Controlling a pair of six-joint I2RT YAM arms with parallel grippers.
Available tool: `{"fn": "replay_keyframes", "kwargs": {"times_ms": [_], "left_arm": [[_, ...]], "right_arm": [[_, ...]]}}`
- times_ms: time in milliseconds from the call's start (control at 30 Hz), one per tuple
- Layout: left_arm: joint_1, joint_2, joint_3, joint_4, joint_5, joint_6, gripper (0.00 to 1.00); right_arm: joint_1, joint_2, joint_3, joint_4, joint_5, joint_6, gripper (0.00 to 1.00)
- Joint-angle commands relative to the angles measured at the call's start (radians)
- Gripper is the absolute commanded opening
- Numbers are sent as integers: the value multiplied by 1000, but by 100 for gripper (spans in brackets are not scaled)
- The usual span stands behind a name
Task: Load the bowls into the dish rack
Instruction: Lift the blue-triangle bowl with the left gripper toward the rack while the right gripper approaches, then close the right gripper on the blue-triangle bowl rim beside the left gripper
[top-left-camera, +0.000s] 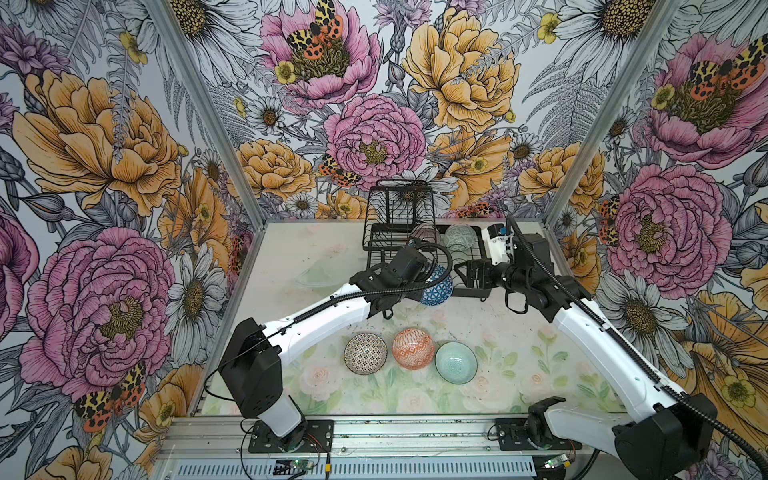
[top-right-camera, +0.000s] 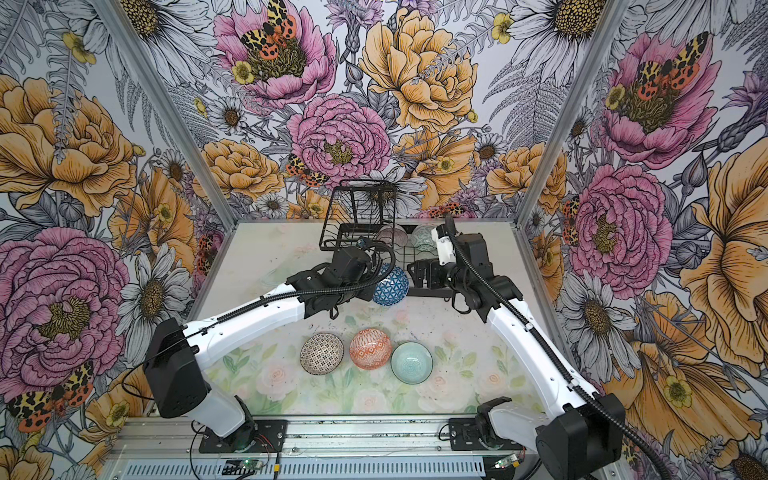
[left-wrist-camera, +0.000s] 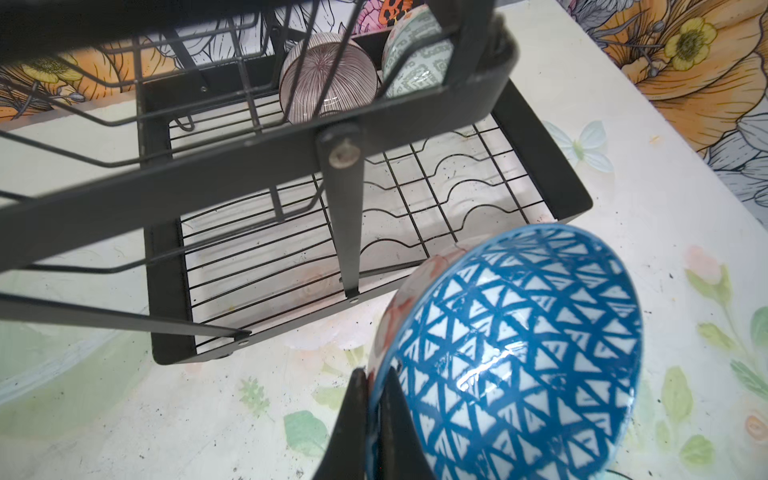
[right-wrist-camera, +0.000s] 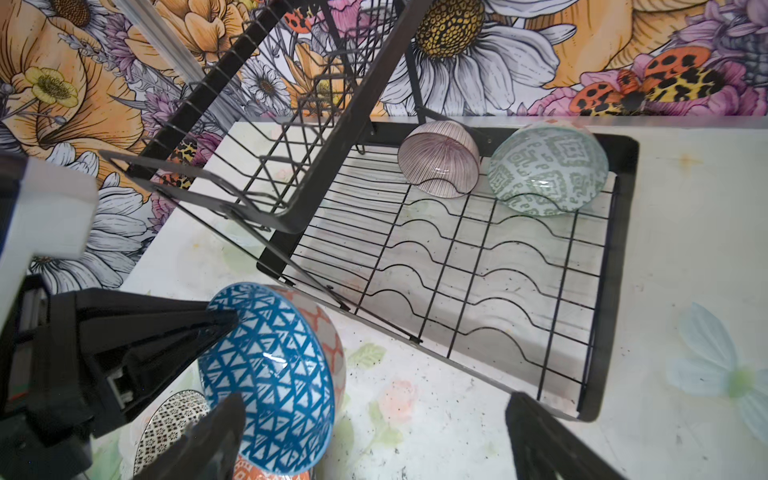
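Left claw (left-wrist-camera: 374, 388): clamped on the blue bowl (left-wrist-camera: 511, 353) at its rim; the bowl is held on edge near the rack (left-wrist-camera: 540, 162) corner, likely for slotting between wires.
Right claw (right-wrist-camera: 374, 401): apart, empty, near the bowl.
Rack: striped (right-wrist-camera: 440, 160) and green (right-wrist-camera: 548, 166) bowls lean at its far end.
Table: dotted (top-left-camera: 365, 354), orange (top-left-camera: 413, 348) and teal (top-left-camera: 456, 362) bowls sit unloaded.

Near wavy slots of the dish rack (right-wrist-camera: 621, 249) lie bare, open from above; the pink-lined bowl (right-wrist-camera: 440, 164) and grey-green bowl (right-wrist-camera: 548, 166) fill its far row; the raised basket (right-wrist-camera: 338, 137) overhangs its left part; the blue-triangled bowl (right-wrist-camera: 270, 374) hangs just before its near rim.
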Motion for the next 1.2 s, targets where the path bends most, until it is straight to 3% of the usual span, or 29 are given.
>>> {"fn": "replay_keyframes", "kwargs": {"times_ms": [0,200,733,1000,1167], "left_arm": [[8,-38,-7,134,-7,-10,0],[9,-39,-31,216,15,-15,0],[11,-12,-50,333,83,-23,0],[11,5,-47,345,126,-25,0],[11,5,-50,332,131,-23,0]], "right_arm": [[24,0,-22,31,-13,48,97],[62,74,-32,78,20,91,89],[67,207,5,146,41,133,54],[67,209,10,164,70,128,30],[67,204,9,166,77,124,7]]}}
